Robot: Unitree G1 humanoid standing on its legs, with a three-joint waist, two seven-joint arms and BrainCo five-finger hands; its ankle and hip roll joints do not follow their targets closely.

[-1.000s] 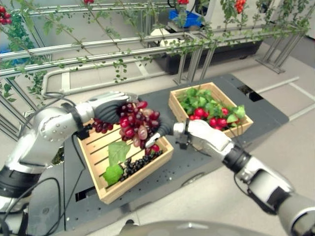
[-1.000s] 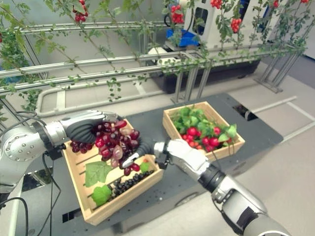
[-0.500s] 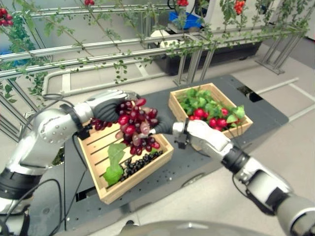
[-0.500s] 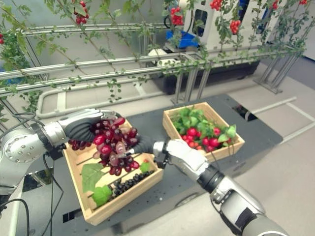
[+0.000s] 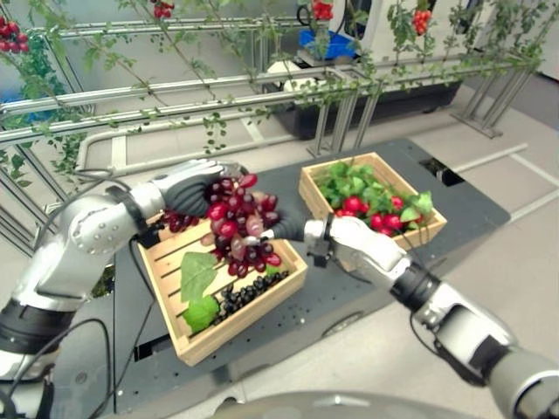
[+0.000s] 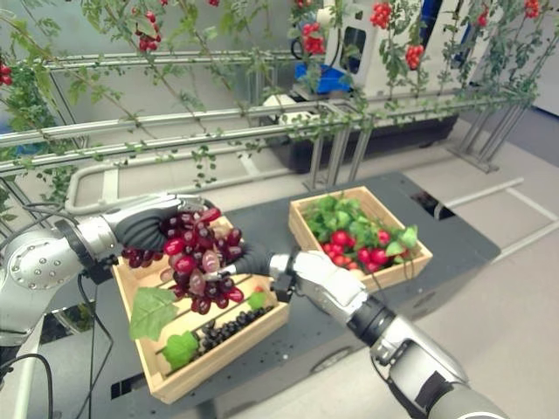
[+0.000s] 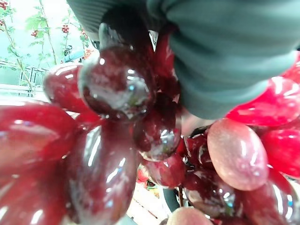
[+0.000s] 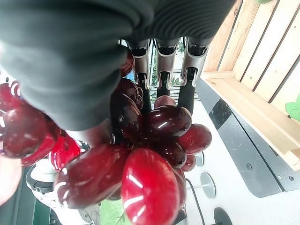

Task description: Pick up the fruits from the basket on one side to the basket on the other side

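Metal rails hung with leafy vines and clusters of small red fruit run behind a dark perforated platform (image 5: 349,288) that carries two shallow crates of pale slatted wood. Taking the left crate (image 5: 229,327) as the landmark: it holds broad green leaves (image 5: 197,275) and a string of small black grapes (image 5: 246,291) along its near side, while the right crate (image 5: 377,240), just beside it on the platform, is heaped with round red fruit (image 5: 354,202) among crumpled green leaves. Above the left crate's far half hangs a bunch of red grapes (image 5: 238,225), glossy oval berries from dark maroon to pale pink. The left hand (image 5: 188,188), under its dark ribbed cover, curls over the bunch's top from the crate's far left. The right hand (image 5: 293,230) meets the bunch from the crate's right edge; its wrist view shows silver fingers (image 8: 161,58) reaching round the grapes. No writing is legible.
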